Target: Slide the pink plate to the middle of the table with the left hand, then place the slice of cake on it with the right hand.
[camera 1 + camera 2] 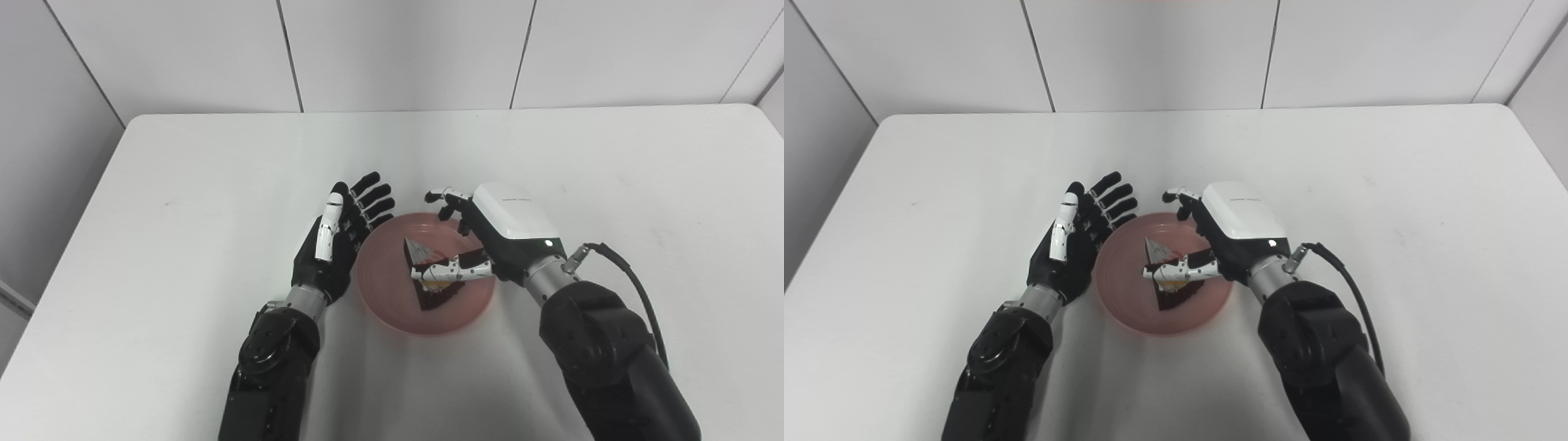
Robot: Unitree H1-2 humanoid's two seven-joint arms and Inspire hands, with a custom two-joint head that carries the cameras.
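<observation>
The left hand [334, 248] stands just beside the left rim of the pink plate [392, 309], its fingers [370, 199] spread apart and holding nothing; whether the palm touches the rim cannot be told. The plate lies on the white desk [184, 202] near its middle, between the two hands; the slice of cake [429, 272] sits inside it, its point toward the far side. The right hand [490, 236] hovers over the plate's right part; the thumb lies across the middle of the slice while the other fingers [444, 199] curl beyond the far rim, apart from the cake; whether the hand grips the slice or merely rests against it cannot be told.

The likely trouble is in the release; if the thumb drags as the right hand lifts away, the slice could tip or be pulled toward the rim; a sideways retreat could also nudge the plate off the middle, and the left hand beside it could bump it too.
</observation>
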